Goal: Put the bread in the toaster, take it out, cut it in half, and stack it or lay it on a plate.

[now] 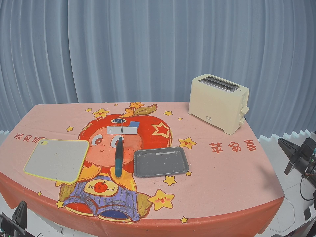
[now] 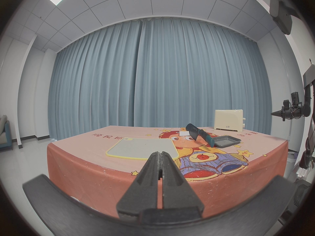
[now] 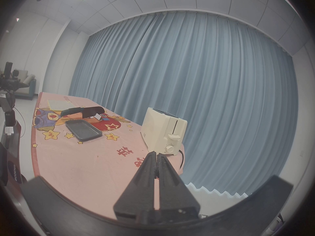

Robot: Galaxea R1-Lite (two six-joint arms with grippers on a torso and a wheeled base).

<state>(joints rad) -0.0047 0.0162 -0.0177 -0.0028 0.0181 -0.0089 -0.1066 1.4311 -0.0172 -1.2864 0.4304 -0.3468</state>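
The board [image 1: 56,160] lay near left, the knife [image 1: 118,158] between it and the tray [image 1: 161,162], and the toaster [image 1: 218,102] far right, likely one station per arm. Both arms sat low off the table's edge, with the left gripper [image 2: 160,154] and right gripper [image 3: 156,154] pinched closed and empty. A white slab [image 1: 121,130] at the knife's tip might have been the bread; I couldn't tell.
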